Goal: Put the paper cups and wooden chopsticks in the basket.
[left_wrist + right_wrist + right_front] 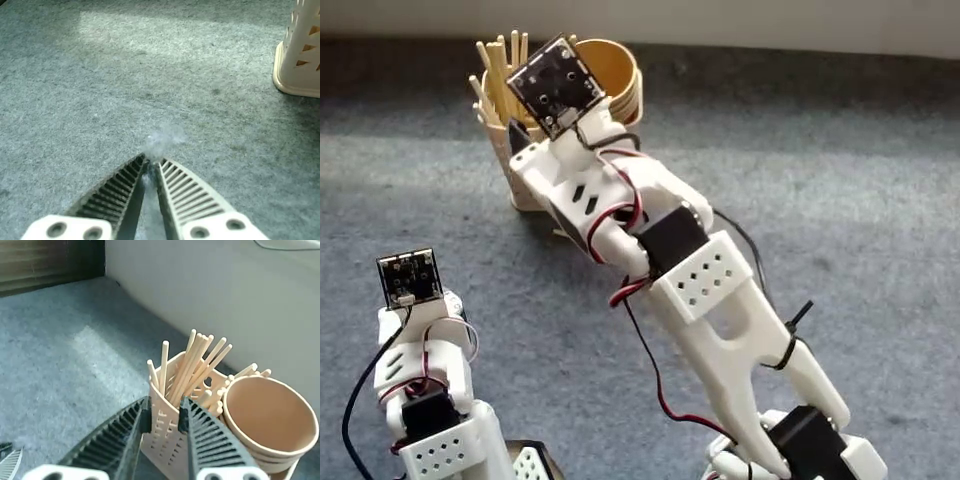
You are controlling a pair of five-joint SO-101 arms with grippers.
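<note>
Looks all but done: wooden chopsticks (pixel 192 365) and paper cups (pixel 270 415) sit in the basket (pixel 161 434), right gripper (pixel 163 412) just beside it, slightly parted and empty, left gripper (pixel 150 165) clenched over the carpet (pixel 100 75)

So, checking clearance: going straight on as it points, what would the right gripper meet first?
Probably the basket wall just ahead of the right gripper, below the wooden chopsticks; depth unclear.
</note>
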